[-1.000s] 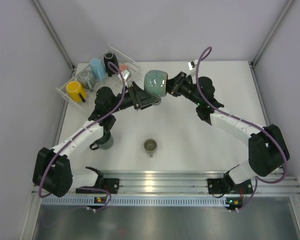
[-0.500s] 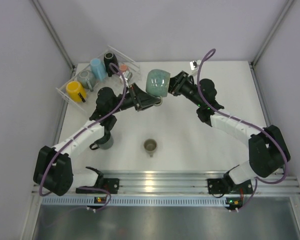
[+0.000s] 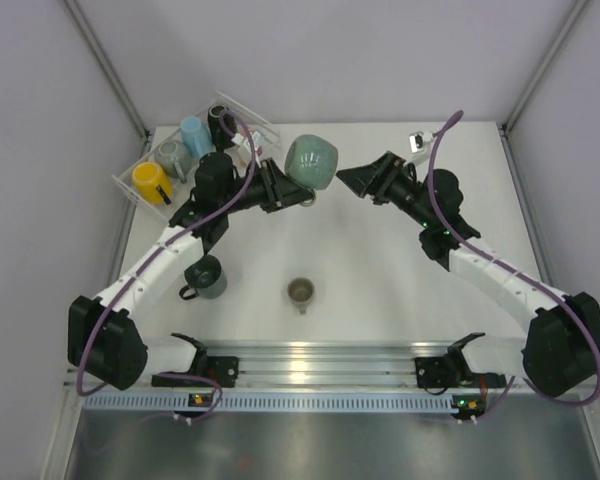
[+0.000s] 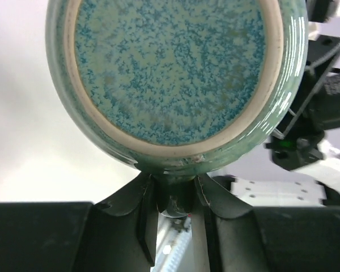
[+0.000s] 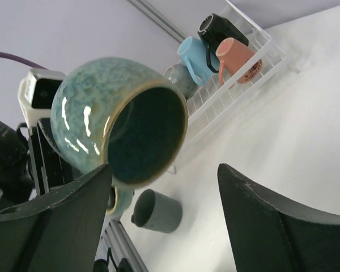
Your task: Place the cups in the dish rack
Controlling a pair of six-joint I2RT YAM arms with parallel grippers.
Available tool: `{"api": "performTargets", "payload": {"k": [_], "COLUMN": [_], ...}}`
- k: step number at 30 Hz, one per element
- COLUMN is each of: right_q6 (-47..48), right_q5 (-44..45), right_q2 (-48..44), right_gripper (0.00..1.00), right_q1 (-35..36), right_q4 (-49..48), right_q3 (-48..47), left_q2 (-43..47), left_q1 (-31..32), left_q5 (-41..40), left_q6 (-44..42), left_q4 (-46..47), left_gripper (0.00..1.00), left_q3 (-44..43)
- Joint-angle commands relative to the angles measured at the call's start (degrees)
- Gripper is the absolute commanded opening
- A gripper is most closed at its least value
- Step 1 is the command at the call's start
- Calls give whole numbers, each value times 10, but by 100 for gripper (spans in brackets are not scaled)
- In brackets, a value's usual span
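A speckled teal mug hangs in the air at mid-back of the table, and my left gripper is shut on its handle. In the left wrist view the mug's base fills the top, with the handle pinched in the left gripper. My right gripper stands open just right of the mug, not touching it; its wrist view looks into the mug's mouth. The clear dish rack at the back left holds yellow, grey, light blue and black cups, plus a salmon one.
A dark grey-blue mug sits on the table under the left forearm; in the right wrist view it appears on its side. A small olive cup stands upright near the front middle. Walls close in the table on three sides.
My right gripper has opened, let go of the teal mug and drawn back to the right. My left gripper has shut on the handle and now holds the mug alone.
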State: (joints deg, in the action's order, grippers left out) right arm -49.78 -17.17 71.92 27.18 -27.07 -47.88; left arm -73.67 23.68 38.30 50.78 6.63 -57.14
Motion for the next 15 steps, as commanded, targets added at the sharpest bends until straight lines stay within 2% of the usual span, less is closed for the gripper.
{"api": "performTargets", "payload": {"k": [1,8,12,15], "right_q6": [20,50,71,79], "right_q5": [-16,-18,-14,-13], "right_q2": [-50,-97,-119,-130], "right_gripper": [77,83,84,84], "right_q1": [-13,-37,-44,-48], "right_q4": [-1,54,83,90], "right_q3": [1,-2,-3,-1], "left_q2": [8,-24,-55,-82], "left_q1": [-6,-41,-82,-121], "left_q5": [-80,-183,-257,-264], "left_q6": [-178,-360,-428,-443], "left_q4": [-118,-258,-298,-301], "left_gripper": [0,0,0,0], "left_q3": [-86,-188,-241,-257]}}
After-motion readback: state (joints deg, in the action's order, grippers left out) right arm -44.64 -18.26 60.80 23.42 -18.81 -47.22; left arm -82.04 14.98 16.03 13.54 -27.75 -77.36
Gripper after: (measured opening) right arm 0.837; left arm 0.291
